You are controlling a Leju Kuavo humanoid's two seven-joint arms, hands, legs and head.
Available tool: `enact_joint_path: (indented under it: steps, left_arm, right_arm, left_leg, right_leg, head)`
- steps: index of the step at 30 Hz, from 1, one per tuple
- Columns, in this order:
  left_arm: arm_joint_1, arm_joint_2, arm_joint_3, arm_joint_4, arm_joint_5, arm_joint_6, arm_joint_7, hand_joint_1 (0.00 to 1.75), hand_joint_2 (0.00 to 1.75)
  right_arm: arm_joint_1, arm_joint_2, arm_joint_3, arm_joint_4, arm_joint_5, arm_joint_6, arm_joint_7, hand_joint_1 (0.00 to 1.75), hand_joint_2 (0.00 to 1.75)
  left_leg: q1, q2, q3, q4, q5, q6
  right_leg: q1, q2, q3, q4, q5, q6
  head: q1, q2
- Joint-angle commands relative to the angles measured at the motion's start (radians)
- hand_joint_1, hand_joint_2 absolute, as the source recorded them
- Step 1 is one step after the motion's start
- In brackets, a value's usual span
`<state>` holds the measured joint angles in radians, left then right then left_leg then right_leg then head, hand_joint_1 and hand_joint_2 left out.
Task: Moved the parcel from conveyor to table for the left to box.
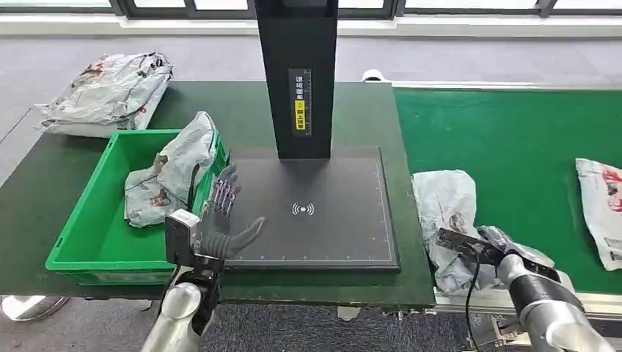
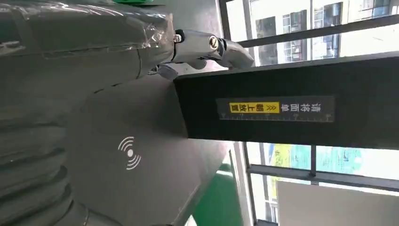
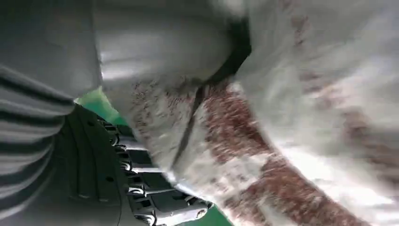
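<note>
Down at the green conveyor's (image 1: pixel 513 139) near edge, the right hand (image 1: pixel 480 246) gripped a crumpled grey parcel (image 1: pixel 447 202) with red print; the left hand (image 1: pixel 220 220) hovered, fingers spread, over the black scanner pad (image 1: pixel 330 183).

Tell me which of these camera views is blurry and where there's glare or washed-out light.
Right wrist view: the grey parcel is smeared and soft, too close for focus. Left wrist view: sharp on the black post's yellow label, though the windows behind are blown out. Head view: evenly lit and crisp; mild sheen on the scanner pad.
</note>
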<state>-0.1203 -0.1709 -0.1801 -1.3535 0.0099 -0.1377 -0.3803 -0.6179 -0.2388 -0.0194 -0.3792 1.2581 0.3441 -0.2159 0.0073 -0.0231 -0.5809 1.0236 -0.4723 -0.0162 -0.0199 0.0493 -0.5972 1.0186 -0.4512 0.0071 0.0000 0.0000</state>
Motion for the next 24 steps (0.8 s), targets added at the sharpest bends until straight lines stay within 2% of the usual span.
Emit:
enact_joint_path:
  steps: [1, 2, 4, 9, 10, 12, 15, 19, 20, 24]
  left_arm:
    - [0.046, -0.004, 0.033, -0.015, -0.016, 0.007, 0.005, 0.00, 1.75]
    - [0.059, -0.009, 0.044, -0.026, -0.022, 0.034, 0.007, 0.00, 1.75]
    - [0.089, -0.006, 0.043, -0.053, -0.021, 0.049, 0.003, 0.00, 1.75]
    - [0.108, -0.005, 0.042, -0.059, -0.021, 0.067, -0.004, 0.00, 1.75]
    - [0.109, -0.003, 0.042, -0.060, -0.019, 0.070, -0.005, 0.00, 1.75]
    - [0.111, -0.001, 0.041, -0.058, -0.013, 0.075, -0.007, 0.00, 1.75]
    - [0.110, -0.007, 0.044, -0.053, -0.008, 0.086, -0.007, 0.00, 1.75]
    - [0.128, -0.026, 0.050, -0.064, -0.019, 0.111, -0.014, 0.00, 1.75]
    - [0.133, -0.029, 0.051, -0.069, -0.022, 0.112, -0.013, 0.00, 1.75]
    - [0.133, -0.028, 0.051, -0.070, -0.022, 0.112, -0.013, 0.00, 1.75]
  right_arm:
    - [-0.045, 0.099, -0.027, 0.079, -0.195, -0.023, 0.004, 1.75, 1.75]
    - [-0.067, 0.139, -0.191, 0.079, -0.364, -0.011, -0.067, 1.75, 1.75]
    - [-0.098, 0.160, -0.326, 0.030, -0.571, 0.026, -0.058, 1.75, 1.75]
    - [-0.071, 0.160, -0.312, -0.049, -0.745, 0.063, -0.066, 1.75, 1.75]
    - [-0.056, 0.161, -0.311, -0.067, -0.782, 0.070, -0.076, 1.75, 1.75]
    - [-0.030, 0.160, -0.309, -0.093, -0.865, 0.091, -0.077, 1.75, 1.75]
    - [-0.014, 0.177, -0.397, -0.113, -1.030, 0.160, -0.071, 1.75, 1.75]
    - [0.044, 0.202, -0.369, -0.307, -1.237, 0.101, -0.064, 1.75, 1.75]
    - [0.065, 0.205, -0.340, -0.384, -1.296, 0.092, -0.023, 1.75, 1.75]
    - [0.075, 0.204, -0.325, -0.413, -1.319, 0.082, 0.001, 1.75, 1.75]
  left_leg:
    - [0.002, 0.003, 0.003, -0.003, 0.002, 0.000]
    - [0.002, 0.004, 0.008, -0.002, 0.001, 0.000]
    - [0.002, 0.006, 0.008, -0.003, 0.002, -0.001]
    - [0.001, 0.008, 0.000, -0.002, 0.001, -0.001]
    - [0.002, 0.002, 0.000, -0.001, 0.002, -0.001]
    - [0.002, 0.001, 0.001, -0.003, 0.003, -0.001]
    - [0.002, -0.005, 0.001, -0.003, 0.004, -0.001]
    - [0.001, -0.007, -0.001, -0.002, 0.004, -0.001]
    - [0.002, -0.006, -0.001, -0.002, 0.004, -0.001]
    - [0.002, -0.007, -0.002, -0.002, 0.004, -0.001]
  right_leg:
    - [0.002, -0.003, 0.000, -0.003, 0.002, -0.002]
    - [0.002, -0.001, 0.000, -0.002, 0.001, -0.002]
    - [0.002, -0.001, -0.001, -0.002, 0.002, -0.002]
    - [0.001, 0.001, -0.006, 0.000, 0.002, -0.002]
    - [0.002, -0.002, -0.006, 0.000, 0.001, -0.002]
    - [0.002, -0.007, -0.005, -0.002, 0.001, -0.003]
    - [0.003, -0.013, -0.004, -0.003, 0.001, -0.002]
    - [0.001, -0.014, -0.006, -0.001, 0.000, -0.002]
    - [0.002, -0.013, -0.005, -0.001, 0.001, -0.002]
    - [0.001, -0.015, -0.006, -0.001, 0.000, -0.002]
  head:
    - [0.000, 0.000]
    - [0.000, 0.000]
    - [0.000, 0.000]
    - [0.000, 0.000]
    - [0.000, 0.000]
    - [0.000, 0.000]
    - [0.000, 0.000]
    - [0.000, 0.000]
    - [0.000, 0.000]
    - [0.000, 0.000]
